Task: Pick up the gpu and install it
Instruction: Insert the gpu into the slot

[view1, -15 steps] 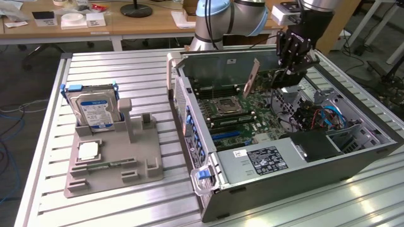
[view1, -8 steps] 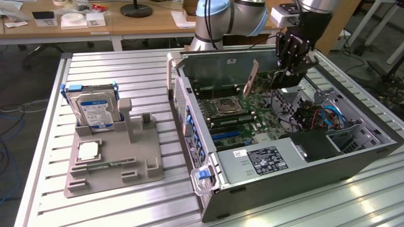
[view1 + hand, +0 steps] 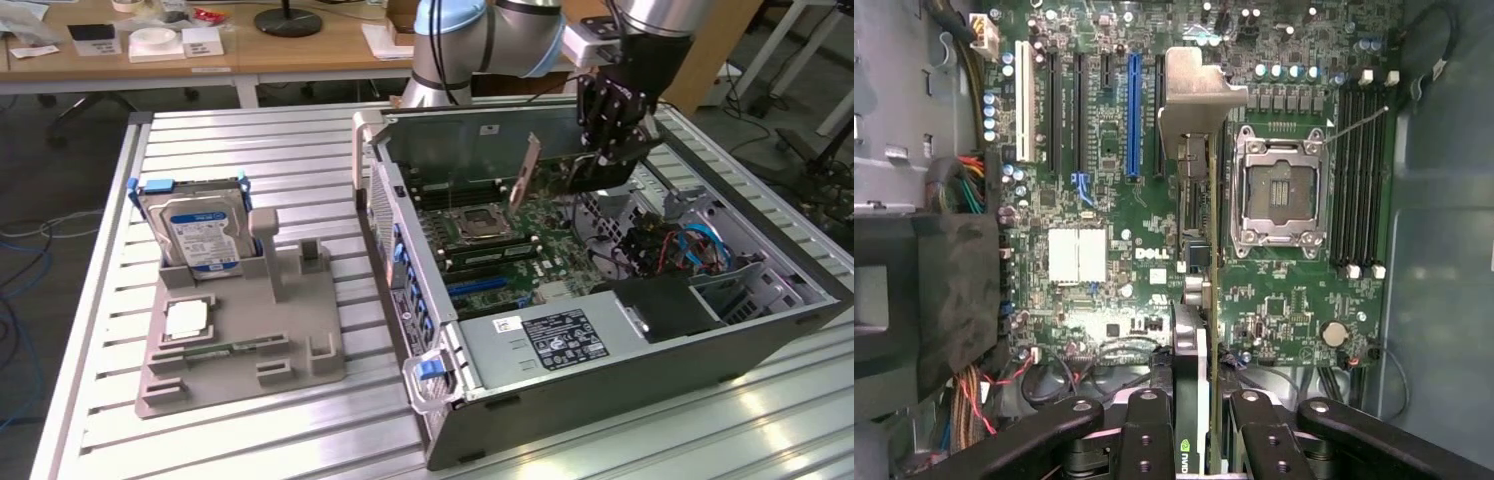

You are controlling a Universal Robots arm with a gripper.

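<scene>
The picking up is done: my gripper (image 3: 617, 148) is closed on the gpu (image 3: 561, 172) and holds it by its upper edge, above the motherboard (image 3: 554, 240) in the open computer case (image 3: 587, 385). The installing is left, in my judgement. The card hangs on its edge over the motherboard, between the blue slot (image 3: 1134, 110) and the processor socket (image 3: 1279, 190), and it does not look seated. The gpu is directly under my gripper, with its silver bracket at the end away from my fingers (image 3: 1144, 435).
</scene>
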